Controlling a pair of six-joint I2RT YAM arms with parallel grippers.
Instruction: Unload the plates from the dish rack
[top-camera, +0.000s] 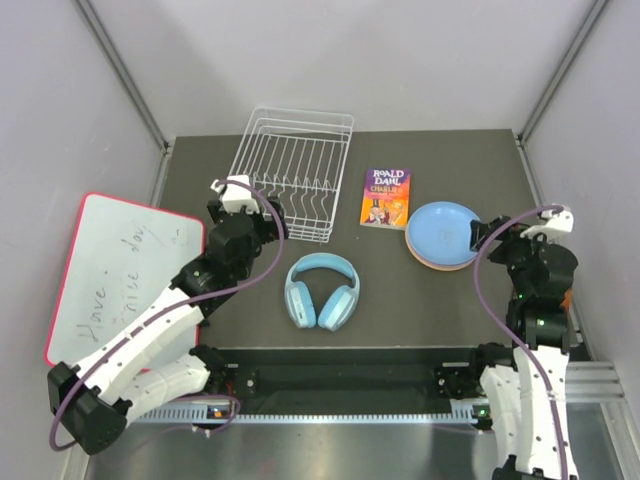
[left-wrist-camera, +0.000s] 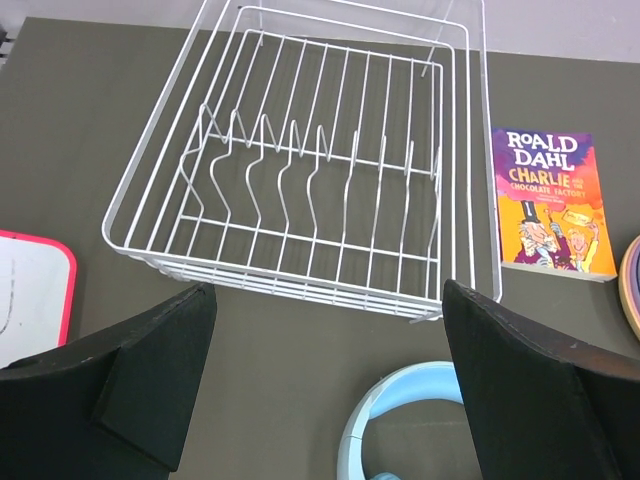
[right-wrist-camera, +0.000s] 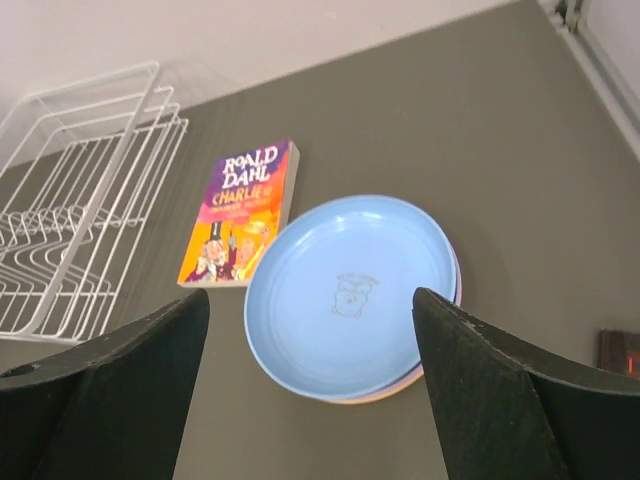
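Observation:
The white wire dish rack (top-camera: 295, 182) stands at the back of the table with nothing in it; it also shows in the left wrist view (left-wrist-camera: 310, 160) and at the left edge of the right wrist view (right-wrist-camera: 70, 200). The plates lie stacked flat on the table at the right, the light blue plate (top-camera: 443, 231) on top, with lilac, pink and orange rims just showing under it (right-wrist-camera: 350, 295). My left gripper (top-camera: 238, 195) is open and empty, just in front of the rack (left-wrist-camera: 325, 400). My right gripper (top-camera: 515, 228) is open and empty, just right of the stack (right-wrist-camera: 310, 400).
Light-blue headphones (top-camera: 321, 290) lie in the middle near the front. A Roald Dahl book (top-camera: 386, 197) lies between the rack and the stack. A red-edged whiteboard (top-camera: 110, 270) lies at the left under my left arm. Grey walls close in the sides and back.

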